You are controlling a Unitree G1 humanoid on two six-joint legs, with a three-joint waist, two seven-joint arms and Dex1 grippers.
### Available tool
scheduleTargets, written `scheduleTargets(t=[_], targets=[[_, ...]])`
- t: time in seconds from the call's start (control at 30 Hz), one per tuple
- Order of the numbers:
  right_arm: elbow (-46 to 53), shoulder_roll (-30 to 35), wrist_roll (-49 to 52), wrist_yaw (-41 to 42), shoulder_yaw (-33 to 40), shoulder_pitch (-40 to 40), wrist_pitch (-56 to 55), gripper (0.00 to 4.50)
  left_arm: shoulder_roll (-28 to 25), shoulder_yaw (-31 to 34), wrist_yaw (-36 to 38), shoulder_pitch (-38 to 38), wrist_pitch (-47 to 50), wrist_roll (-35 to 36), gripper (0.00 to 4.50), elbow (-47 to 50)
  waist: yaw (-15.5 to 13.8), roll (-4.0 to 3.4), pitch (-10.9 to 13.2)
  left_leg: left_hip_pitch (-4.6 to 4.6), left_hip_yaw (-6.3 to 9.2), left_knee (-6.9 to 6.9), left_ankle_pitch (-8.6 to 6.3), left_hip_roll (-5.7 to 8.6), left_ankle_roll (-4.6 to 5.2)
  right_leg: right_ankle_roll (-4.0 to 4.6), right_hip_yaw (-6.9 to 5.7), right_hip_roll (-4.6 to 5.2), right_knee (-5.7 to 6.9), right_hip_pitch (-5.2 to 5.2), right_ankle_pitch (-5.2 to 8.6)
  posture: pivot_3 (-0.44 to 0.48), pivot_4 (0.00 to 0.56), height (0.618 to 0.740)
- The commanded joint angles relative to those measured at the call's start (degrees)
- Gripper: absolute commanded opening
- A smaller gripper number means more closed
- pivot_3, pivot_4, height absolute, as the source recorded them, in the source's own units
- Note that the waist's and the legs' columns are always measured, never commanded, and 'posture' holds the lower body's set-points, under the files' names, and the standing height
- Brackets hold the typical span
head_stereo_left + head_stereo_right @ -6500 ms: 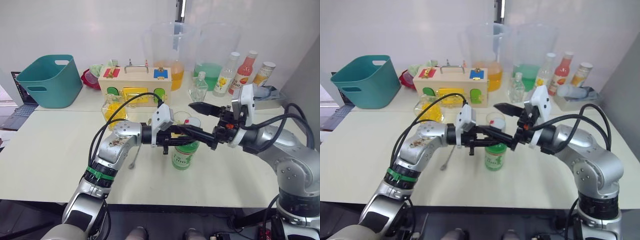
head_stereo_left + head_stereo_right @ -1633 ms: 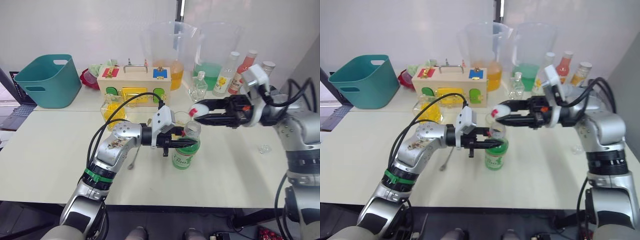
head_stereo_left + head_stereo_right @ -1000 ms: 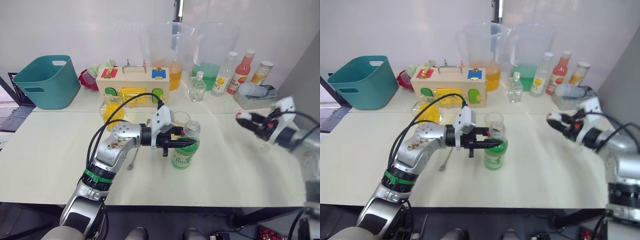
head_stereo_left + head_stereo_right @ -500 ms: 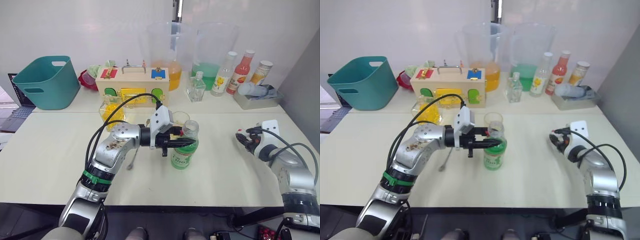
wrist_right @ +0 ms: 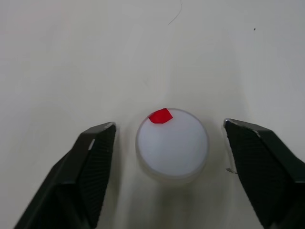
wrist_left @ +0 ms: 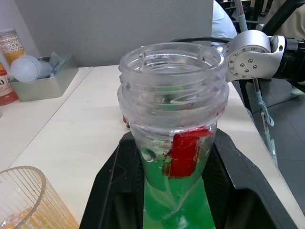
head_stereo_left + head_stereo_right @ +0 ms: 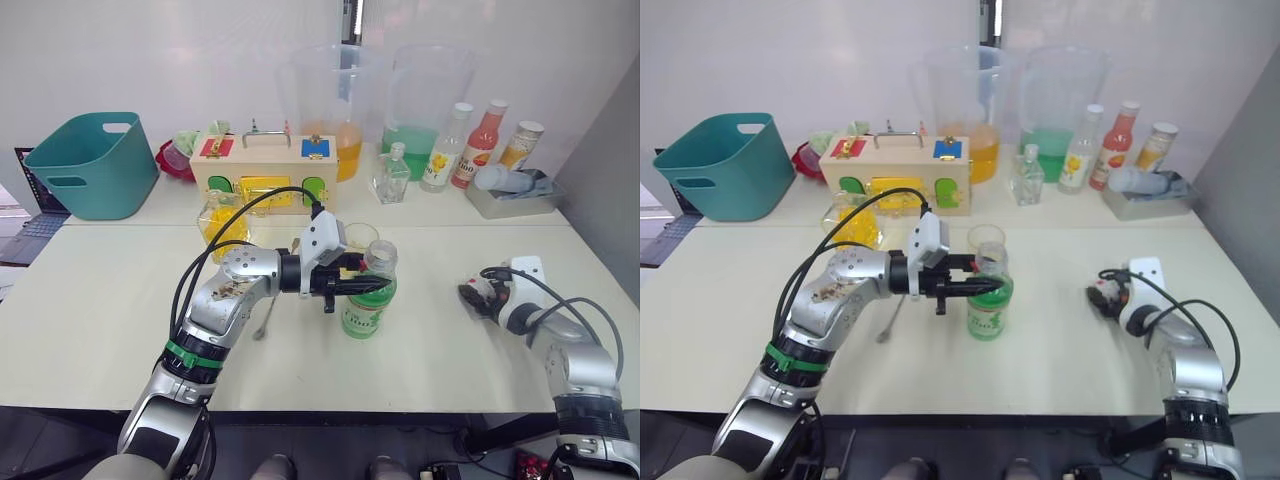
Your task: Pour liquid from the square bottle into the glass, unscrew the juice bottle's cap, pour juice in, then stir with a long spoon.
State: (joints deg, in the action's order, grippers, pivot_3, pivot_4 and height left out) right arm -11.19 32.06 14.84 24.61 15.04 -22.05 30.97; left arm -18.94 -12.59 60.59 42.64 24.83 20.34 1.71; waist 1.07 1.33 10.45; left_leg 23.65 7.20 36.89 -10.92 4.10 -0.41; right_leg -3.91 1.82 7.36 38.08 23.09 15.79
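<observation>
The juice bottle [image 7: 366,308], green with a green label, stands uncapped mid-table, and my left gripper [image 7: 374,285] is shut on its neck [image 6: 172,143]. Just behind it is the ribbed glass [image 7: 359,237], holding a little orange liquid [image 6: 21,202]. The bottle's white cap [image 5: 172,145], marked with a red patch, lies flat on the table at the right. My right gripper [image 5: 170,130] is low over it and open, one finger [image 5: 93,160] on each side, clear of the cap. The square bottle [image 7: 392,174] stands at the back. A long spoon [image 7: 268,318] lies beside my left forearm.
At the back stand a teal basket [image 7: 85,160], a wooden latch box [image 7: 268,172], an orange pitcher [image 7: 335,100], a green pitcher [image 7: 425,100], several sauce bottles [image 7: 485,145] and a grey tray [image 7: 515,195]. A jar with yellow contents [image 7: 222,215] sits behind my left arm.
My right arm swung from above the juice bottle to the table's right side with the cap, came down and opened; the cap now lies loose. The left gripper and bottle stayed put.
</observation>
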Motion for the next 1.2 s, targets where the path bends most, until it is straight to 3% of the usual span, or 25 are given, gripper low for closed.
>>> scheduleTargets(t=[0.03, 0.2, 0.47, 0.57, 0.77, 1.2], targets=[[5.5, 0.3, 2.5, 1.0, 1.3, -1.2, 0.7, 4.46, 0.4, -1.0, 0.4, -0.2, -0.5, 0.0, 1.26, 0.1, 0.0, 0.00, 0.0, 0.00, -0.01, 0.00, 0.00, 0.00, 0.00, 0.00, 0.01, 0.00, 0.00, 0.00, 0.00, 0.000, 0.150, 0.740], [10.1, 1.6, 6.7, 3.7, 3.0, -4.0, 2.1, 4.46, 0.1, -0.8, 0.5, -0.3, -0.6, 0.1, 1.26, 0.2, 0.0, 0.00, 0.0, 0.00, -0.01, 0.00, 0.00, 0.00, 0.00, 0.00, 0.01, 0.00, -0.01, 0.00, 0.00, 0.000, 0.150, 0.740], [9.8, 14.0, 10.9, 20.9, 1.1, -12.6, -0.8, 4.46, -1.4, 0.9, -0.4, -1.1, 1.5, 1.4, 1.26, 3.6, 0.0, 0.01, 0.0, -0.01, -0.01, 0.00, -0.02, -0.02, 0.03, -0.01, 0.00, -0.02, -0.04, -0.05, 0.00, 0.000, 0.150, 0.740], [8.7, 15.6, 10.9, 24.4, 0.2, -14.5, -2.2, 4.46, -2.0, 1.3, -0.8, -1.4, 2.4, 1.8, 1.26, 4.7, 0.6, 0.01, 0.0, -0.02, -0.04, -0.01, -0.02, -0.06, 0.03, -0.01, 0.01, -0.04, -0.04, -0.02, 0.01, 0.000, 0.150, 0.740], [14.6, 19.2, 21.1, 41.3, -4.1, -16.2, 5.6, 4.46, -6.5, 5.7, -4.5, -6.0, 7.9, 4.8, 1.26, 12.6, 1.7, 0.02, 0.0, -0.02, -0.04, -0.04, -0.04, -0.11, 0.07, -0.01, 0.06, -0.10, -0.03, 0.03, 0.00, 0.000, 0.150, 0.740], [18.6, 18.8, 29.4, 45.9, -6.8, -18.2, 15.2, 4.46, -13.8, 19.5, -16.9, -10.0, 22.0, 15.3, 1.26, 27.1, 1.2, 0.09, 0.1, 0.04, -0.03, -0.03, -0.05, -0.10, 0.08, -0.01, 0.09, -0.09, -0.04, 0.08, 0.00, 0.000, 0.150, 0.740]])
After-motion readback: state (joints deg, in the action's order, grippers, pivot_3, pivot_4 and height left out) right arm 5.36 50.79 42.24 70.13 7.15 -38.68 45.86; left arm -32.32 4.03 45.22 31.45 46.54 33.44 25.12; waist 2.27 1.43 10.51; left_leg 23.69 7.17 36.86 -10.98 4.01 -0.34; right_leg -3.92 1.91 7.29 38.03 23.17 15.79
